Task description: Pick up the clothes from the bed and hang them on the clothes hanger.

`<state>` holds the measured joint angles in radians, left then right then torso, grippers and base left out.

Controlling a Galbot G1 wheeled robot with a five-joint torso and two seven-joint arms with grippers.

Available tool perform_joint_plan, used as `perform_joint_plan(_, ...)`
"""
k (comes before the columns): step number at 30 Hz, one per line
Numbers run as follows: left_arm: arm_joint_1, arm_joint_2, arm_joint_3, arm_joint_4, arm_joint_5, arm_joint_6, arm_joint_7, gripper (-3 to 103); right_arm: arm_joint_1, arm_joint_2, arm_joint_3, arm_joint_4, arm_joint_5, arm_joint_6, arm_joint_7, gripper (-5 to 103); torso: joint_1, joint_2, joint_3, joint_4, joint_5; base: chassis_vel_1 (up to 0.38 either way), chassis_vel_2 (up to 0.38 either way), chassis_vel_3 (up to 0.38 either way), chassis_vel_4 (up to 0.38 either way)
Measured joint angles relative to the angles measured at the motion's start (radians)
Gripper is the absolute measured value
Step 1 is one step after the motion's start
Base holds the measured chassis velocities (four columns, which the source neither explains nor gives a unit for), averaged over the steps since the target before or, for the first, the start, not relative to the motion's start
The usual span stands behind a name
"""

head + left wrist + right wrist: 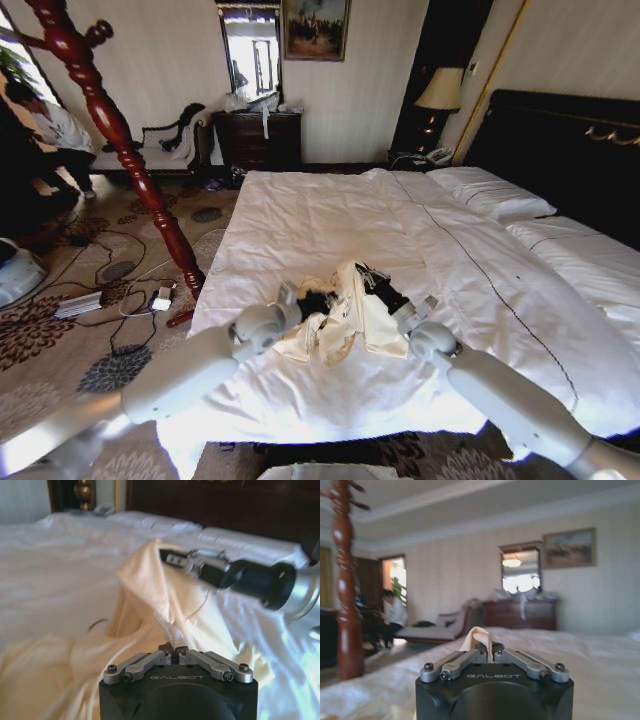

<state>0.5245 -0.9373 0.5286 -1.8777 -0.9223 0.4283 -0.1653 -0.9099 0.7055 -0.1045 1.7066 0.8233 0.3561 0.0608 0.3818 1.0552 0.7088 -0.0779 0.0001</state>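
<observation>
From the head camera we see both grippers meeting over the crumpled cream long-sleeved shirt on the wide white-duveted bed. Only the wrist views show the grips: the left gripper is pinched together on a fold, while the right gripper is clamped on a raised tuft. A turned red-brown wooden coat stand rises beside the bed, cables at its foot.

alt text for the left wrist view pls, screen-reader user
The left end effector is shut on the clothes, a cream garment crumpled on the bed. Beyond it, the right end effector holds a fold of the same garment lifted into a peak, with white pillows and a dark headboard behind.
</observation>
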Motion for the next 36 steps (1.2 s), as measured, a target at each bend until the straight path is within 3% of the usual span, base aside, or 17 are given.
perform_joint_plan(3, 0.032, -0.001, 0.001, 0.013, 0.006, 0.021, -0.044, 1, -0.036, -0.007, 0.009, 0.019, 0.026, -0.036, 0.023, 10, 0.000, 0.000, 0.000, 0.0000, 0.0001, 0.000, 0.000, 0.000, 0.000)
perform_joint_plan(5, 0.058, 0.003, -0.011, 0.015, -0.002, 0.043, -0.089, 1, -0.062, -0.020, 0.019, 0.049, 0.035, -0.081, 0.078, 21, 0.000, 0.000, 0.000, 0.0001, -0.0002, 0.000, 0.000, 0.000, 0.000)
perform_joint_plan(7, 0.102, 0.019, -0.050, 0.003, -0.023, 0.091, -0.156, 0, -0.095, -0.042, 0.023, 0.113, 0.050, -0.183, 0.251, 32, 0.000, 0.000, 0.000, -0.0002, -0.0002, 0.000, 0.000, 0.000, 0.000)
perform_joint_plan(8, 0.102, 0.019, -0.050, 0.003, -0.023, 0.091, -0.156, 0, -0.095, -0.042, 0.023, 0.113, 0.050, -0.183, 0.251, 32, 0.000, 0.000, 0.000, -0.0002, -0.0002, 0.000, 0.000, 0.000, 0.000)
perform_joint_plan(9, 0.127, 0.028, -0.075, -0.011, -0.038, 0.120, -0.183, 6, -0.104, -0.046, 0.024, 0.140, 0.067, -0.226, 0.335, 32, 0.000, 0.000, 0.000, -0.0002, -0.0002, 0.000, 0.000, 0.000, 0.000)
perform_joint_plan(12, 0.240, 0.066, -0.188, -0.084, -0.088, 0.200, -0.263, 18, -0.121, -0.050, 0.037, 0.258, 0.194, -0.390, 0.603, 48, 0.000, 0.000, 0.000, 0.0000, -0.0002, 0.000, 0.000, 0.000, 0.000)
perform_joint_plan(13, 0.240, 0.066, -0.188, -0.084, -0.088, 0.200, -0.263, 18, -0.121, -0.050, 0.037, 0.258, 0.194, -0.390, 0.603, 48, 0.000, 0.000, 0.000, 0.0000, -0.0002, 0.000, 0.000, 0.000, 0.000)
perform_joint_plan(16, 0.394, 0.109, -0.353, -0.173, -0.087, 0.243, -0.305, 34, -0.121, -0.060, 0.054, 0.382, 0.325, -0.506, 0.806, 65, 0.000, 0.000, 0.000, 0.0001, -0.0004, 0.000, 0.000, 0.000, 0.000)
perform_joint_plan(17, 0.450, 0.116, -0.415, -0.201, -0.078, 0.251, -0.310, 34, -0.119, -0.065, 0.055, 0.413, 0.346, -0.533, 0.844, 65, 0.000, 0.000, 0.000, 0.0001, -0.0004, 0.000, 0.000, 0.000, 0.000)
perform_joint_plan(18, 0.450, 0.116, -0.415, -0.201, -0.078, 0.251, -0.310, 34, -0.119, -0.065, 0.055, 0.413, 0.346, -0.533, 0.844, 65, 0.000, 0.000, 0.000, 0.0001, -0.0004, 0.000, 0.000, 0.000, 0.000)
perform_joint_plan(20, 0.560, 0.119, -0.531, -0.260, -0.039, 0.257, -0.312, 44, -0.116, -0.083, 0.052, 0.450, 0.322, -0.555, 0.857, 76, 0.000, 0.000, 0.000, 0.0003, -0.0005, 0.000, 0.000, 0.000, 0.000)
perform_joint_plan(22, 0.664, 0.112, -0.620, -0.309, 0.053, 0.251, -0.281, 55, -0.112, -0.101, 0.035, 0.449, 0.253, -0.549, 0.822, 86, 0.000, 0.000, 0.000, 0.0001, 0.0000, 0.000, 0.000, 0.000, 0.000)
perform_joint_plan(24, 0.699, 0.104, -0.644, -0.324, 0.091, 0.244, -0.269, 55, -0.109, -0.106, 0.029, 0.444, 0.232, -0.544, 0.806, 86, 0.000, 0.000, 0.000, 0.0001, 0.0001, 0.000, 0.000, 0.000, 0.000)
perform_joint_plan(26, 0.770, 0.074, -0.672, -0.347, 0.154, 0.229, -0.248, 66, -0.093, -0.116, 0.005, 0.429, 0.204, -0.534, 0.767, 96, 0.000, 0.000, 0.000, 0.0003, -0.0001, 0.000, 0.000, 0.000, 0.000)
perform_joint_plan(29, 0.799, 0.037, -0.653, -0.347, 0.207, 0.217, -0.236, 77, -0.061, -0.111, -0.028, 0.418, 0.263, -0.536, 0.764, 100, 0.000, 0.000, 0.000, 0.0000, -0.0003, 0.000, 0.000, 0.000, 0.000)
perform_joint_plan(33, 0.793, -0.014, -0.661, -0.334, 0.279, 0.202, -0.231, 93, -0.009, -0.082, -0.068, 0.382, 0.473, -0.620, 0.831, 100, 0.000, 0.000, 0.000, -0.0001, -0.0003, 0.000, 0.000, 0.000, 0.000)
perform_joint_plan(36, 0.782, -0.024, -0.722, -0.315, 0.287, 0.196, -0.269, 99, 0.021, -0.074, -0.105, 0.321, 0.500, -0.653, 0.795, 100, 0.000, 0.000, 0.000, -0.0003, 0.0000, 0.000, 0.000, 0.000, 0.000)
